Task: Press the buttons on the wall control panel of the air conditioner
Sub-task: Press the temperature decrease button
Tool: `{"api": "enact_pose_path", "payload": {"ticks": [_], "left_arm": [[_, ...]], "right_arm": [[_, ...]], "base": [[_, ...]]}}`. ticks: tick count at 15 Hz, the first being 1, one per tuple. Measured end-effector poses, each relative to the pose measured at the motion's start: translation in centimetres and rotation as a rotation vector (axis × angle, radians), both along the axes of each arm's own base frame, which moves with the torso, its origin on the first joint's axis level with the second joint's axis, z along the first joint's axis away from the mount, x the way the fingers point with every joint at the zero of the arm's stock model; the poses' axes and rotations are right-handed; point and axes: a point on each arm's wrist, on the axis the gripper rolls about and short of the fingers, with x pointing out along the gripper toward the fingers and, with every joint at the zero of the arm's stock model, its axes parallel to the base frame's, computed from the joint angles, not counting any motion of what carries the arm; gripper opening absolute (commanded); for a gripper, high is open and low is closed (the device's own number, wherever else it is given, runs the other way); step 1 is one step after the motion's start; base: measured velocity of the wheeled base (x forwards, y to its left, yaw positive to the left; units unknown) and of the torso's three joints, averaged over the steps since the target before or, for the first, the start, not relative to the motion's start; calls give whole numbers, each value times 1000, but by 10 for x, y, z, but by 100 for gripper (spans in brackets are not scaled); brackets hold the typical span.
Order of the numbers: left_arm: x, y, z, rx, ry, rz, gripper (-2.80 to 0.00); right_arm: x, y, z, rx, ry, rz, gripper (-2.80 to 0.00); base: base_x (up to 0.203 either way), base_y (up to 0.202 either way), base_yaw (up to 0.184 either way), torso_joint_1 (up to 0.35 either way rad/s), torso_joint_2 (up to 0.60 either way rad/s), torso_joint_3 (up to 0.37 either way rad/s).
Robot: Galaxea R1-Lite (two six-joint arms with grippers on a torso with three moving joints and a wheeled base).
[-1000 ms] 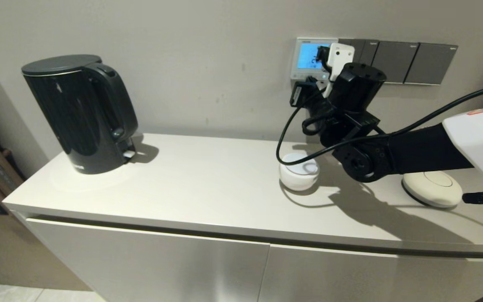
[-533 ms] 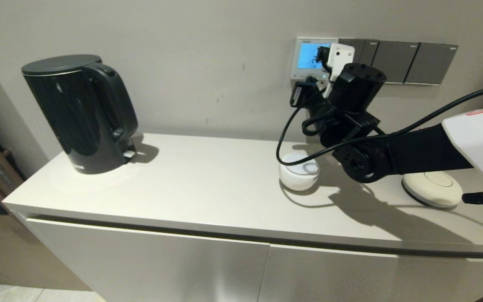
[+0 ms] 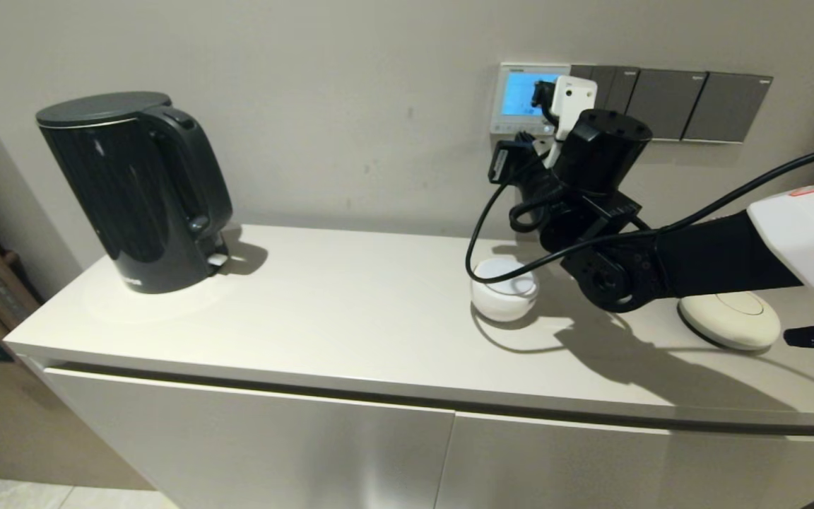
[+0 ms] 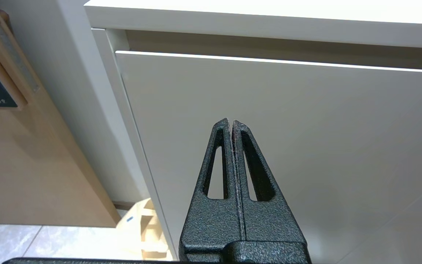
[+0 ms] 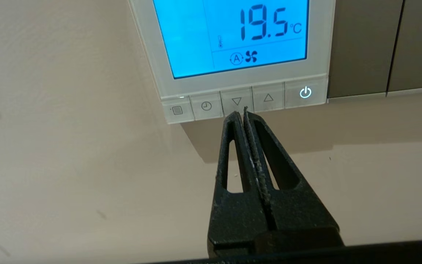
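The white-framed wall control panel (image 3: 513,95) shows in the right wrist view (image 5: 233,36) with its screen glowing blue and reading 19.5 °C. The row of pale grey buttons (image 5: 206,106) runs along its lower edge. My right gripper (image 5: 241,112) is shut and empty. Its tips are at the lower edge of the down-arrow button (image 5: 236,99); I cannot tell if they touch it. In the head view my right arm (image 3: 661,261) reaches up to the panel and hides its right part. My left gripper (image 4: 231,121) is shut and empty, parked low before a cabinet door (image 4: 306,128).
Dark grey switch plates (image 3: 689,104) sit right of the panel. On the white counter (image 3: 343,304) stand a black kettle (image 3: 135,187) at the left, a small white round device (image 3: 504,288) under my right wrist, and a flat white disc (image 3: 728,319) at the right.
My right arm has shifted very slightly to the right and down, so a little more of the blue screen shows. Nothing else moved.
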Motion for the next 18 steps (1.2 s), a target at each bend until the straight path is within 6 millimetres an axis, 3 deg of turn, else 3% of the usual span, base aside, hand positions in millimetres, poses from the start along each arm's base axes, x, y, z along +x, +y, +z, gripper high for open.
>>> {"api": "enact_pose_path", "payload": {"ticks": [18], "left_arm": [[0, 0, 0, 0, 0, 0, -280]], "right_arm": [[3, 2, 1, 1, -9, 1, -280]], "base": [[0, 0, 0, 0, 0, 0]]}}
